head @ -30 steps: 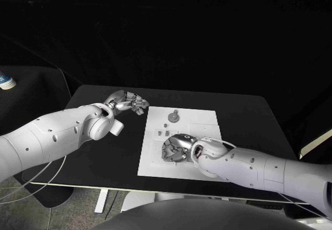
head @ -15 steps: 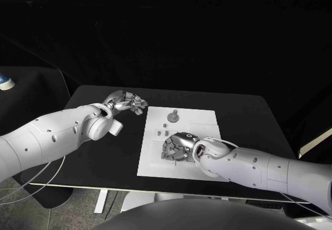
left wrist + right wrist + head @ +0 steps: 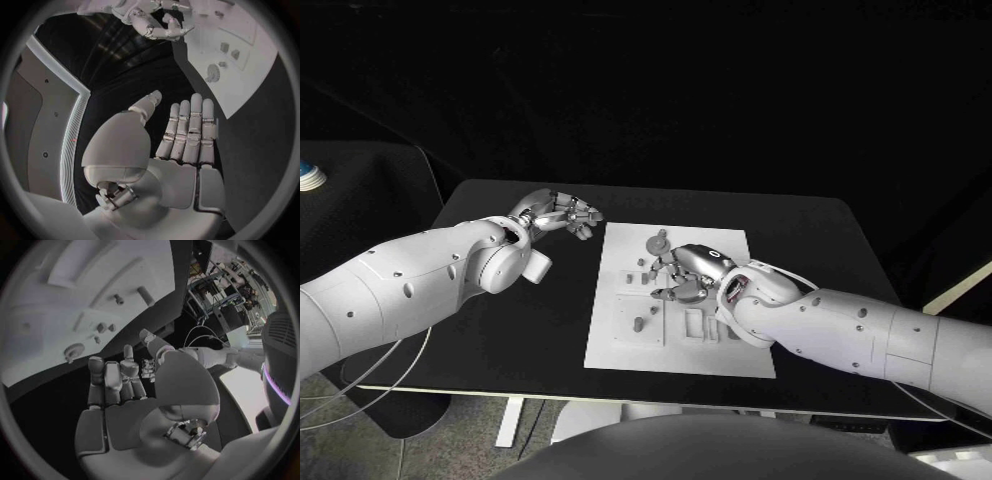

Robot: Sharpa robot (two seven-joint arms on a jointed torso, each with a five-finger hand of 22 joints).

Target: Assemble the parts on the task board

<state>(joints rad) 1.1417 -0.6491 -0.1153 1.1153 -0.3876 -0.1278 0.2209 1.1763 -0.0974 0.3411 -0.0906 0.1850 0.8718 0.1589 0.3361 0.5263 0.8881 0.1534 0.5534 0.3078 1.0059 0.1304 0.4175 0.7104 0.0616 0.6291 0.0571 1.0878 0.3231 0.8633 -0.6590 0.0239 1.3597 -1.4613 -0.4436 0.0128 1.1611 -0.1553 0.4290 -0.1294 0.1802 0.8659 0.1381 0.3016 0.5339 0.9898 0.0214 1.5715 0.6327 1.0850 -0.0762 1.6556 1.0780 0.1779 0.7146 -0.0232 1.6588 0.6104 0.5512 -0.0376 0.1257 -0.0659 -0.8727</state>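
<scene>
The white task board (image 3: pixel 620 340) lies in the middle of the black table. My right hand (image 3: pixel 682 272) hovers over the board's middle with its fingers (image 3: pixel 109 382) partly curled and nothing in them. A round grey part (image 3: pixel 659 241) stands near the board's far edge, and small grey parts (image 3: pixel 640 323) lie on its left half. Off the board's far left corner, my left hand (image 3: pixel 564 213) is over the table, palm bare and fingers (image 3: pixel 187 127) straight. The left wrist view shows the board (image 3: pixel 250 75), the round part (image 3: pixel 213 75) and my right hand (image 3: pixel 156 22).
The black table (image 3: pixel 516 320) has bare room on both sides of the board. Raised slots and blocks (image 3: pixel 697 322) stand on the board's near right part. A small white and blue object (image 3: pixel 312 178) sits beyond the table's left edge.
My right hand has moved from the board's near half toward its middle and farther from me, uncovering the slots there. My left hand has stayed in place.
</scene>
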